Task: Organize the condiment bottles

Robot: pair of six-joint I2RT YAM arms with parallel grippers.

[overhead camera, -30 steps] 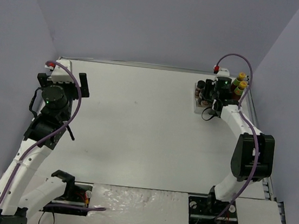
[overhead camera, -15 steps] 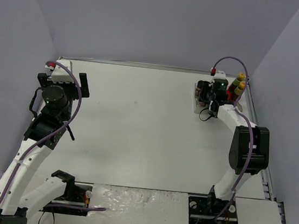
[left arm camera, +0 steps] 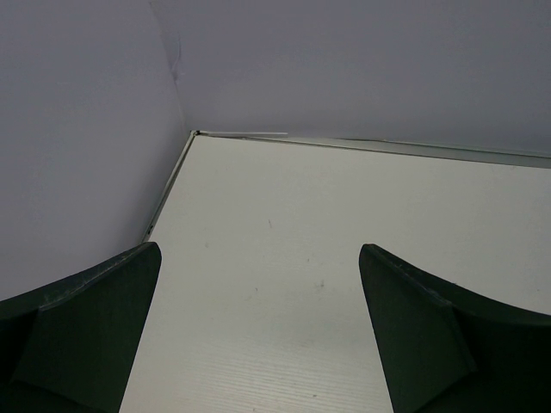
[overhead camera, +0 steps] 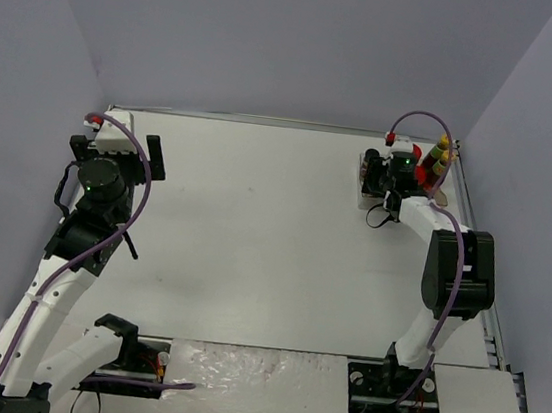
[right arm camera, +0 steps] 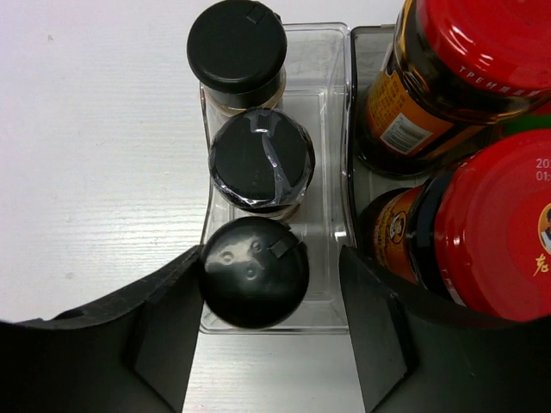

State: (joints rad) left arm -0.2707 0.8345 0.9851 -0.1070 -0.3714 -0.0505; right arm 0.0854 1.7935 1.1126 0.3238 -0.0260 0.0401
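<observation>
In the right wrist view, three black-capped jars stand in a row in the tray's clear compartment (right arm camera: 331, 112): the far one (right arm camera: 237, 47), the middle one (right arm camera: 261, 159) and the nearest one (right arm camera: 254, 271). Two red-lidded jars (right arm camera: 495, 228) (right arm camera: 482, 39) fill the grey compartment beside them. My right gripper (right arm camera: 269, 267) is open and straddles the nearest black-capped jar, with a gap on its right side. In the top view the right gripper (overhead camera: 398, 173) sits over the tray, and two yellow-capped bottles (overhead camera: 443, 151) stand at its far right. My left gripper (overhead camera: 120, 144) is open and empty, far from the bottles.
The tray (overhead camera: 369, 196) stands at the table's far right, close to the right wall and back edge. The left wrist view shows only bare table (left arm camera: 284, 258), the far left corner and the walls, between the left gripper's (left arm camera: 258, 254) fingers.
My right gripper has moved a little left over the tray, onto the row of black-capped jars. The left arm has not moved.
</observation>
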